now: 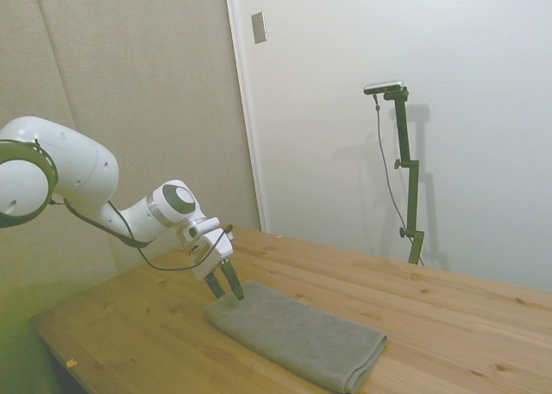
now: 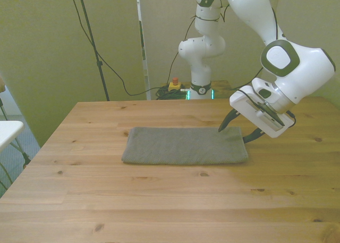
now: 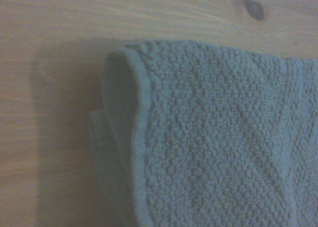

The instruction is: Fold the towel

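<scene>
At the table's (image 1: 448,316) far end in the side view, the gripper (image 1: 226,289) hangs open, tips at the towel's (image 1: 297,334) corner. The front view shows 2 fingers straddling that end, likely to pinch it. The wrist view shows layered hems.

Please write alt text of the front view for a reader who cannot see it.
A grey-brown towel, folded into a long flat rectangle, lies on a wooden table. A white robot arm's gripper hangs with fingers open at the towel's end on the front view's right.
</scene>
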Robot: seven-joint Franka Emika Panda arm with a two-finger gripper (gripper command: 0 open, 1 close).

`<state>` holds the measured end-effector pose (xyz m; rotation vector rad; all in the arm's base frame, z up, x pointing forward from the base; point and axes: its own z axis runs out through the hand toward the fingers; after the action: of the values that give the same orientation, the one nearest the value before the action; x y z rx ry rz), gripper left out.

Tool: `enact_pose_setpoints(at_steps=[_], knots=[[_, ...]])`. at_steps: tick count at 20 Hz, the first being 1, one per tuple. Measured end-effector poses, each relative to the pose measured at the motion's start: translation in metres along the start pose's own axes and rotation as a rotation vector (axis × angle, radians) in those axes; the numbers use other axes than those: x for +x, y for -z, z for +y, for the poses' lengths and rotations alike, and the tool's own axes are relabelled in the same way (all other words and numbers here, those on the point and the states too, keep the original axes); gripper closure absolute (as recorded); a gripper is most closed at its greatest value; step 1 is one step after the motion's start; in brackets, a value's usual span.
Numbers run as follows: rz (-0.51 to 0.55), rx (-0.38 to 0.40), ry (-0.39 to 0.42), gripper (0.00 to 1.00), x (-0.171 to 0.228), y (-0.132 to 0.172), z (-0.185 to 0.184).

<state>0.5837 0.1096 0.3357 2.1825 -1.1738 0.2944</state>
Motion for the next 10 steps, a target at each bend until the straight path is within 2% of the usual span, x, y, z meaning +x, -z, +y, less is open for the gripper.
enact_pose_setpoints(at_steps=[4,5,10], knots=[[0.022,-0.015,0.003,0.0,0.009,-0.01,0.003],[0.031,-0.011,0.005,1.0,0.012,-0.012,0.003],[0.049,0.053,0.018,1.0,0.021,-0.013,-0.001]])
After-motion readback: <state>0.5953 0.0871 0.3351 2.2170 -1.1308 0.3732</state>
